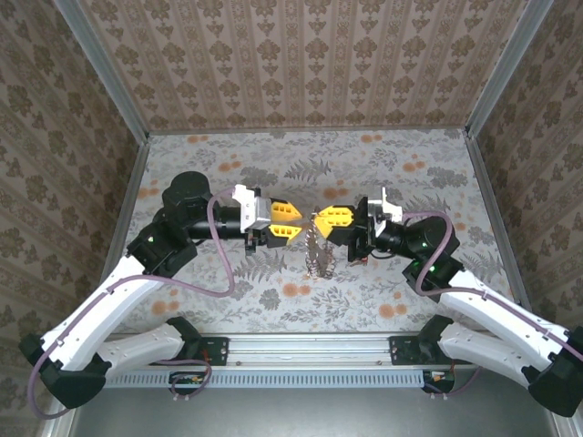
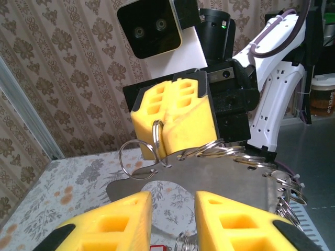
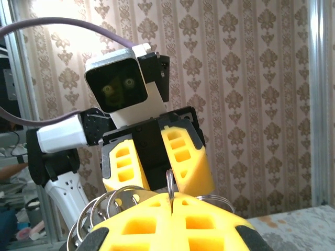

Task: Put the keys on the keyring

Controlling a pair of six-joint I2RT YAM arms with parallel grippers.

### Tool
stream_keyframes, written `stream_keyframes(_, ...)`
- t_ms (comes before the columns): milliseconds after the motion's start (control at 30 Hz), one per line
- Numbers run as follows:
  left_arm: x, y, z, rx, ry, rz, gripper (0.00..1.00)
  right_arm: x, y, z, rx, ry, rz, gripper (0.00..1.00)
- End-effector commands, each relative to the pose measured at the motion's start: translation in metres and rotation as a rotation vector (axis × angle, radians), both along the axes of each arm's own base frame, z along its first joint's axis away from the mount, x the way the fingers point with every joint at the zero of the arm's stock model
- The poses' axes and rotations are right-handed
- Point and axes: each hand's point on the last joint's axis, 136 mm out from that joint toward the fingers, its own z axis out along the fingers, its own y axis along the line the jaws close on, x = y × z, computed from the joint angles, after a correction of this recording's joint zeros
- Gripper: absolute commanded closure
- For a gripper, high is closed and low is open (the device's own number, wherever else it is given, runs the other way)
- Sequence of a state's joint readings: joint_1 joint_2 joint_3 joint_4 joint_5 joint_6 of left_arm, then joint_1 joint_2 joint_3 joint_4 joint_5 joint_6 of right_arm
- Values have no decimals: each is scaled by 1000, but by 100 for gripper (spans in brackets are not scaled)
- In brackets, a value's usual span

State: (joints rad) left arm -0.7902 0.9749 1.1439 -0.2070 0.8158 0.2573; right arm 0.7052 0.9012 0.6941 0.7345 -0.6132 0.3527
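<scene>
Pinching keyring, right hand; left hand parted

No legible writing in any view.
A jar standing just behind the right arm's white link carries a dark label, its letters too blurred to read; nothing else near that link bears letters, numbers or signs.

Robotics lab test cell. Table with floral-print surface, boxed on three sides by damask-wallpapered panels in aluminium framing. Aluminium rail at near edge, carrying left arm and right arm, white-and-black, cabled, wrist camera fitted; yellow-padded left claw and right claw. Past the enclosure, left wrist view: a jar among background clutter.
</scene>
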Motion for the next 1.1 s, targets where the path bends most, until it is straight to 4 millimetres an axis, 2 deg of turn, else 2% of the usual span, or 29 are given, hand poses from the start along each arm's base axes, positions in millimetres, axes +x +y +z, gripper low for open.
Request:
stream_keyframes(0, -5, 2, 14, -40, -22, -26, 72, -12, -5, 23, 84, -52, 47, 100)
stream_keyframes(567, -9, -2, 28, -69, -62, -67, 72, -19, 5, 22, 60, -58, 133, 100)
stream_keyframes(733, -12, -8, 25, -58, -57, -94, 72, -18, 5, 23, 62, -60, 136, 100)
stream_keyframes(900, -9, -10, 22, -49, -58, -88, 82, -19, 5, 25, 69, -62, 140, 100)
stream_keyframes(1000, -10, -9, 23, -48, -67, -82, 100, -16, 6, 21, 57, -48, 127, 100)
stream_keyframes(1067, -10, -7, 24, -38, -76, -72, 100, -14, 7, 15, 27, -36, 110, 100)
